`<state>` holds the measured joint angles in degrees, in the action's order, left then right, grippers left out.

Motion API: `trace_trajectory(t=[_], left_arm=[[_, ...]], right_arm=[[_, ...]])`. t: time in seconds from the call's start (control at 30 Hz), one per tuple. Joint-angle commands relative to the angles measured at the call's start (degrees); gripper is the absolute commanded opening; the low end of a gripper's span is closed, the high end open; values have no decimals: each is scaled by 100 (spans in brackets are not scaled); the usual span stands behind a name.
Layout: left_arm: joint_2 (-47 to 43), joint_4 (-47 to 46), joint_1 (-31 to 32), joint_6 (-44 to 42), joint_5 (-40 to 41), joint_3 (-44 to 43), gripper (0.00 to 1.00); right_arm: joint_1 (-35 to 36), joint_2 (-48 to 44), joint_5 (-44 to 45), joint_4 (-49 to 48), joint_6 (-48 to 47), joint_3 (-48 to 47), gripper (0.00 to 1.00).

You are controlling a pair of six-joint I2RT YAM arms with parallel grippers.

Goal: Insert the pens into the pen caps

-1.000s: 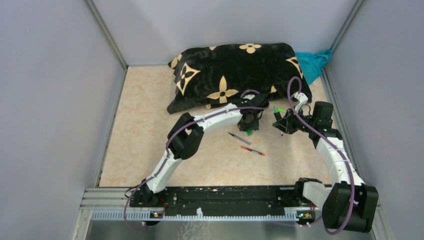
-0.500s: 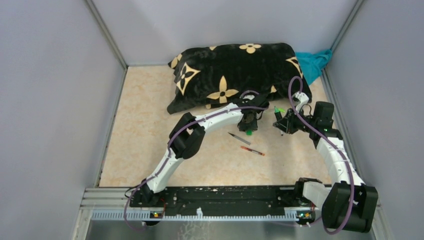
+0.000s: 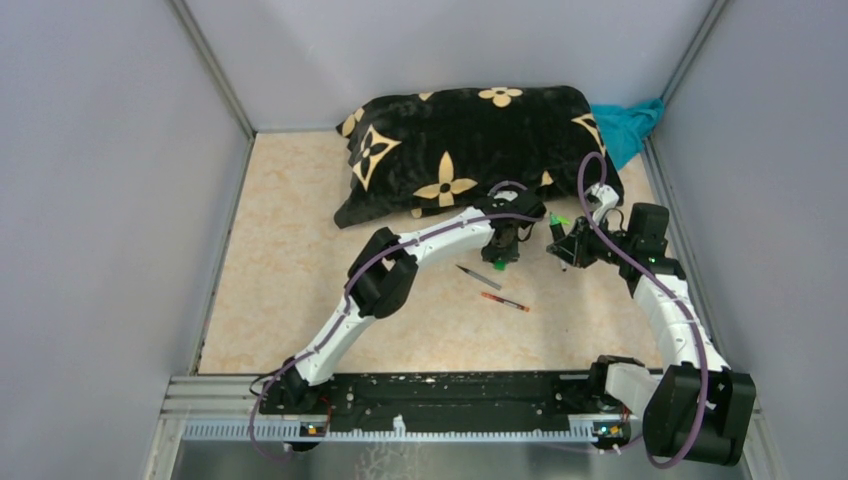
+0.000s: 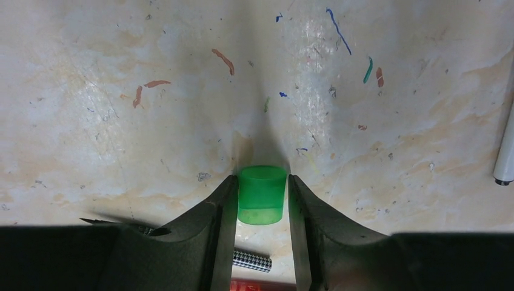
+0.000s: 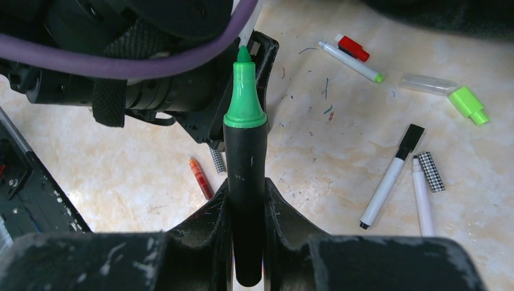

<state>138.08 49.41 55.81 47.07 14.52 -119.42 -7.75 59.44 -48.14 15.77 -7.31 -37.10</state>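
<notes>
- Pale marbled worktop (image 3: 290, 260), flecked with ink and walled in grey; both grippers sit right of its centre.
- Left gripper (image 4: 262, 180) is closing on a green cap (image 4: 262, 197): tiny, light, smooth plastic, probably slippery.
- Right gripper (image 5: 245, 193) clamps the black marker (image 5: 245, 151) at mid-barrel, a rigid and sound hold.
- Grey pen (image 3: 478, 277) and red pen (image 3: 505, 301) lie loose, closer to the near edge.

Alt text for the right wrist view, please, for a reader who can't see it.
The right gripper clamps a black marker, its bare green tip pointing up-frame at the left arm's black wrist close ahead. Loose on the marbled table to the right lie white pens, a red cap and a lime cap.
</notes>
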Motion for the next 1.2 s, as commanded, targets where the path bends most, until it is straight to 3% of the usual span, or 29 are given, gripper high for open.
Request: trace_trajectory(t=[0.0,0.47,0.57,0.63,0.7,0.8,1.17], left_arm=[[406,911,123,-19,472,-119,42],[584,946,243,-516,962,-44,37],[542,937,233,-528,970,3,31],[423,816,213,-569,917,114,21],[199,652,162,-554,891,257,11],[-276,332,49,-465,841,497,6],[-2717,-1517,-314,-397,115,1971,0]], right_arm=[[-95,15,-186,-258,19,10,0],[-104,-43,-225,-245,-13,19,0],[-104,-53,-249,-228,-31,19,0],[-104,-47,-269,-199,-54,12,0],[-104,-62,-330,-130,-116,-5,0],[-104,-93,-555,15,-264,-56,0],[-96,-109,-1821,1090,-944,-574,0]])
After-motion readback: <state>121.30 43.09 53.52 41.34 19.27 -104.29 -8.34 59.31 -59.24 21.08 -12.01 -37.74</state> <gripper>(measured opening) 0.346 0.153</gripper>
